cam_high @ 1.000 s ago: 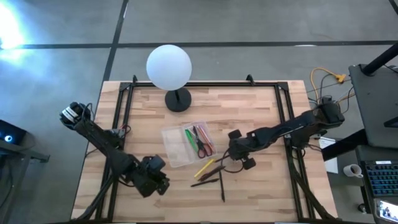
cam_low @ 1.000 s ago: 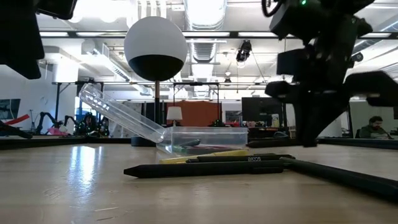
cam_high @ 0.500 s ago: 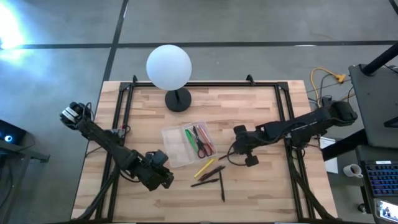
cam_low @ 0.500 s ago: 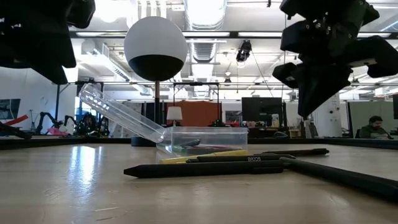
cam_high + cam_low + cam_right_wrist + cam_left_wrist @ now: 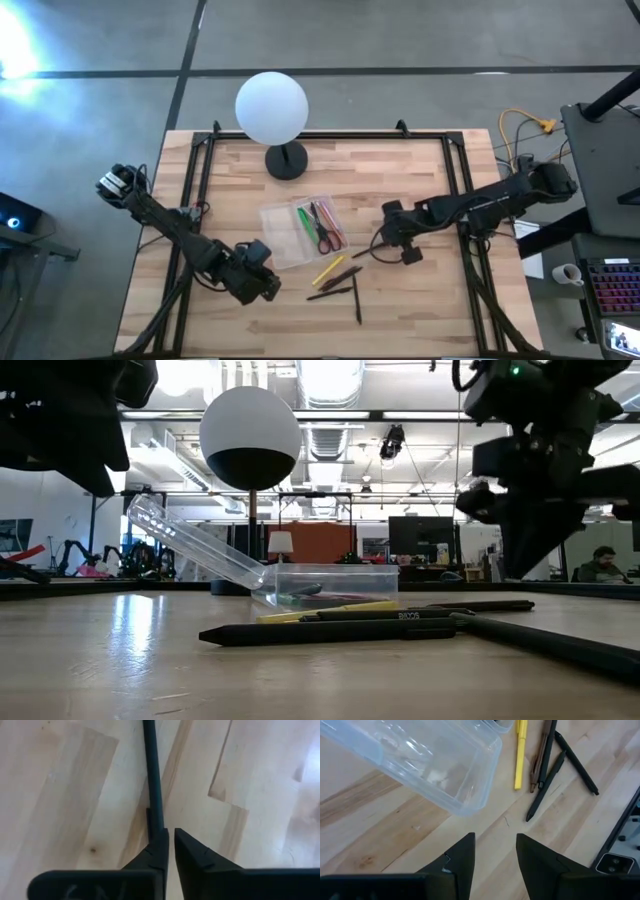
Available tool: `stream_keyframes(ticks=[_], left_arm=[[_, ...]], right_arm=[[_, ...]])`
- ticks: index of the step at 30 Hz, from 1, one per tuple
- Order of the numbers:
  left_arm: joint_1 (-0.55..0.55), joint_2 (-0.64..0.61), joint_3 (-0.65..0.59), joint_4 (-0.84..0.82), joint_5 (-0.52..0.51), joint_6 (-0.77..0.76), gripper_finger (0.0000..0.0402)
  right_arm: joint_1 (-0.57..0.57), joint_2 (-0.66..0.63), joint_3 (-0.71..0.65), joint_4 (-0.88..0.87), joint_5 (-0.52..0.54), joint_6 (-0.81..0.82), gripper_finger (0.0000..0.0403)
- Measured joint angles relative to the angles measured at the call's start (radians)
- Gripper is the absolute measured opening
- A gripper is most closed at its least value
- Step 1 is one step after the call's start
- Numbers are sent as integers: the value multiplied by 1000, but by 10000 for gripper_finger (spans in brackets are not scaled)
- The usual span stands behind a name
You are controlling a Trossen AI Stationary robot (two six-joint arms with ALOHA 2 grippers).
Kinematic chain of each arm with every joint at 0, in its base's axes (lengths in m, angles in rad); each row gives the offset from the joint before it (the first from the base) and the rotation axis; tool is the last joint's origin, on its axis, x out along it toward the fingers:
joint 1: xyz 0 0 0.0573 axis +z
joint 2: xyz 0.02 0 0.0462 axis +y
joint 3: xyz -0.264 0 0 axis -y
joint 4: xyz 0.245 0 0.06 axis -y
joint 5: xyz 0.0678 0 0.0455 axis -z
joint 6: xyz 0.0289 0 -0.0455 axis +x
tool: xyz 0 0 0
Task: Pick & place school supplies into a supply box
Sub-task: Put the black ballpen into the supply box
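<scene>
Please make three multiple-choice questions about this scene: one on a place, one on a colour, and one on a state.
1. Where does the yellow pencil lie?
A. Inside the clear plastic box
B. On the wooden table, beside the clear plastic box
C. Under the globe lamp

2. What colour is the marker inside the clear plastic box?
A. Green
B. Blue
C. Orange

3. In what state is the left pincer?
A. Shut on the yellow pencil
B. Shut on the box's lid
C. Open, holding nothing

Answers:
1. B: the high view shows it on the bare wooden table, just outside the box's near corner.
2. A: it is bright green, next to the red-handled scissors.
3. C: the left wrist view shows a clear gap between its fingers, with only table there.
</scene>
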Motion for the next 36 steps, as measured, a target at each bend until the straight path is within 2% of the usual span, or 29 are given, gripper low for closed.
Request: stream_keyframes(ticks=[4, 12, 18, 28, 32, 36], left_arm=[[11, 0, 0, 4, 2, 0, 127], [14, -2, 0, 6, 19, 0, 127], [14, -2, 0, 6, 29, 0, 127], [14, -3, 0, 6, 29, 0, 127], [14, -3, 0, 5, 29, 0, 127], [14, -3, 0, 6, 29, 0, 127]], right_arm=[[0, 33, 7, 21, 0, -18, 54], [1, 37, 30, 46, 1, -87, 148], [1, 70, 17, 87, -26, -106, 184], [3, 212, 21, 144, -35, -66, 177], [4, 228, 20, 145, -35, -17, 143], [5, 224, 18, 153, -39, -6, 87]])
